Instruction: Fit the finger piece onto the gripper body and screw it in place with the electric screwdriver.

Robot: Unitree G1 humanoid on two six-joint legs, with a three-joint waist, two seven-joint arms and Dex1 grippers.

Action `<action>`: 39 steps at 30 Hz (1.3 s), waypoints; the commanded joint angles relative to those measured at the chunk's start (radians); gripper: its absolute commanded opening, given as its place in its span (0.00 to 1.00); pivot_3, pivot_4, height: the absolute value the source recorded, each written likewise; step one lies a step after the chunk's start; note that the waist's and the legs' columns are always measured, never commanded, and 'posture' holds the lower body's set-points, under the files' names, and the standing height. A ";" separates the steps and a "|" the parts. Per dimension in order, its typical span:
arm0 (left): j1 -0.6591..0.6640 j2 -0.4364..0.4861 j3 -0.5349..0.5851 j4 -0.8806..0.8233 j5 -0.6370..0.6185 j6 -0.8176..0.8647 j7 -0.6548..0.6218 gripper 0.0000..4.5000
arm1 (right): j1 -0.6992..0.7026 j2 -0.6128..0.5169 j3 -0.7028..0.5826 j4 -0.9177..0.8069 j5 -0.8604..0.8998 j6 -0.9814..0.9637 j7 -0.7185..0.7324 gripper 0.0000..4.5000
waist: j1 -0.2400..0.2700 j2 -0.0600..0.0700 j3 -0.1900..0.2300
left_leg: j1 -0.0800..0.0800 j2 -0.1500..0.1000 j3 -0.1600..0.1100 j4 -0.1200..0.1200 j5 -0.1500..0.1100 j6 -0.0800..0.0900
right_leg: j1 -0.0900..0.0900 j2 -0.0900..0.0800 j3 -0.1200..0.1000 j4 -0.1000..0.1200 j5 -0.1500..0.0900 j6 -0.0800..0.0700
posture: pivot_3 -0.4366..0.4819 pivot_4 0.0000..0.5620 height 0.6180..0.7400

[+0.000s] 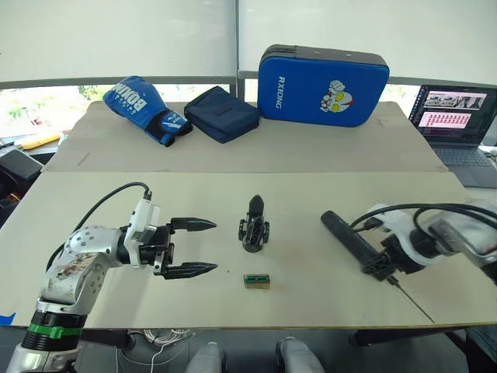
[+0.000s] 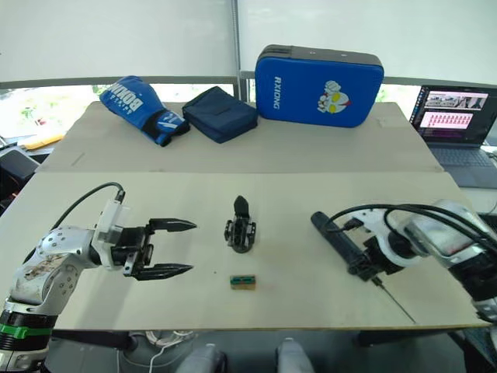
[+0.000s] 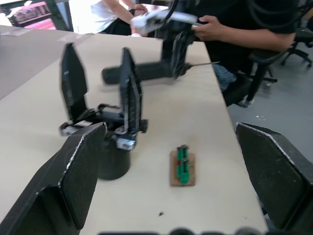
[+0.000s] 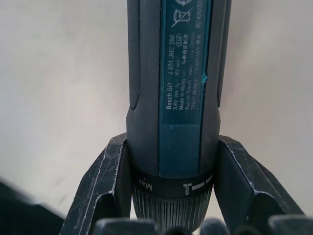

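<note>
On the near tan table [image 1: 311, 210], seen from the head cameras, the gripper body [image 1: 254, 231] stands mid-table with the finger piece [image 1: 255, 207] rising from its top. The left gripper [image 1: 192, 247] hovers to its left, fingers spread wide, a bare strip of table between them. A green-topped block [image 1: 257, 280] lies just in front of the body, nearer the front edge. Well to the right, the right gripper [image 1: 378, 264] is clamped round the electric screwdriver [image 1: 351, 238], whose thin bit reaches close to the table's front edge.

Along the left wrist's spread fingers [image 3: 73, 171], the gripper body [image 3: 105, 122] sits ahead, the block [image 3: 182, 167] beside it, the table's edge beyond, and a seated person [image 3: 234, 24] at the far end.

Between the right wrist's fingers [image 4: 105, 181], the screwdriver barrel [image 4: 178, 78] is gripped on both sides, open tabletop either way.
</note>
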 commanded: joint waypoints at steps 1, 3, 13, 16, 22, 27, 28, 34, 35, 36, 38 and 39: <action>-0.008 0.012 0.024 0.050 0.025 -0.066 -0.028 1.00 | 0.047 -0.027 -0.274 -0.063 0.075 -0.103 0.052 0.42 | -0.004 0.000 0.000 | 0.000 0.000 0.000 0.000 0.000 0.000 | 0.000 0.001 0.000 0.000 0.000 0.000 | 0.48 0.27 1.00; -0.022 0.016 0.028 0.090 0.036 -0.086 -0.039 1.00 | 0.110 -0.001 -0.434 -0.113 0.138 -0.156 0.092 0.42 | -0.003 0.000 0.000 | 0.000 0.001 0.000 -0.001 0.000 0.000 | 0.000 0.001 0.000 0.000 0.000 0.000 | 0.48 0.27 1.00; -0.061 0.041 0.021 0.233 0.076 -0.154 -0.112 1.00 | 0.173 0.327 -0.894 -0.331 0.421 -0.249 -0.076 0.42 | 0.001 -0.001 0.000 | -0.001 0.000 0.000 0.000 0.000 0.000 | 0.000 0.001 0.000 0.001 0.000 0.000 | 0.48 0.27 1.00; -0.032 0.048 0.021 0.207 0.075 -0.152 -0.121 1.00 | 0.238 0.462 -0.932 -0.452 0.461 -0.424 -0.069 0.42 | 0.004 -0.002 0.000 | -0.001 0.001 -0.001 0.000 0.000 0.000 | 0.000 0.001 -0.001 0.000 0.000 0.000 | 0.48 0.27 1.00; 0.029 0.063 0.026 0.156 0.076 -0.150 -0.121 1.00 | 0.327 0.680 -0.815 -0.558 0.365 -0.697 -0.130 0.42 | 0.000 -0.002 0.000 | -0.001 0.001 -0.001 0.000 0.000 0.000 | 0.000 0.000 0.000 0.002 0.001 0.000 | 0.48 0.27 1.00; 0.068 0.072 0.018 0.103 0.081 -0.146 -0.112 1.00 | 0.466 0.681 -0.639 -0.573 0.176 -1.014 0.106 0.42 | 0.000 -0.002 0.000 | -0.001 0.000 -0.001 0.000 0.000 0.000 | -0.001 0.000 0.000 0.002 0.000 0.000 | 0.48 0.27 1.00; 0.078 0.076 0.013 0.090 0.088 -0.151 -0.113 1.00 | 0.479 0.681 -0.608 -0.574 0.164 -1.047 0.135 0.42 | 0.000 -0.002 0.000 | -0.001 0.000 -0.001 0.000 0.000 0.000 | -0.001 0.000 0.000 0.002 0.000 0.000 | 0.48 0.27 1.00; 0.116 0.049 -0.042 0.031 0.124 -0.169 -0.096 1.00 | 0.468 0.714 -0.491 -0.547 0.163 -1.096 0.115 0.42 | -0.002 -0.002 0.000 | 0.004 0.001 -0.001 0.000 0.000 0.000 | 0.003 0.001 0.000 0.002 0.000 -0.001 | 0.48 0.27 1.00; 0.116 0.031 -0.059 0.030 0.140 -0.180 -0.078 1.00 | 0.466 0.721 -0.468 -0.541 0.156 -1.106 0.116 0.42 | -0.002 -0.002 0.000 | 0.005 0.001 -0.001 0.000 0.000 0.000 | 0.004 0.001 0.000 0.002 0.000 -0.001 | 0.48 0.27 1.00; 0.114 0.017 -0.072 0.033 0.154 -0.188 -0.062 1.00 | 0.465 0.725 -0.452 -0.536 0.153 -1.112 0.115 0.42 | -0.002 -0.002 0.000 | 0.007 0.001 -0.001 -0.001 0.000 0.000 | 0.005 0.001 0.000 0.002 0.000 -0.001 | 0.48 0.27 1.00; 0.108 -0.026 -0.106 0.045 0.180 -0.200 -0.027 1.00 | 0.460 0.738 -0.414 -0.524 0.142 -1.125 0.112 0.42 | 0.001 -0.002 0.000 | 0.007 0.001 -0.001 -0.001 0.000 0.000 | 0.006 0.001 0.000 0.002 0.000 -0.001 | 0.48 0.27 1.00; 0.106 -0.042 -0.122 0.052 0.196 -0.213 -0.016 1.00 | 0.459 0.742 -0.400 -0.518 0.137 -1.132 0.110 0.42 | 0.002 -0.002 0.000 | 0.007 0.001 -0.001 0.000 0.000 0.000 | 0.006 0.001 0.000 0.002 0.000 -0.001 | 0.48 0.27 1.00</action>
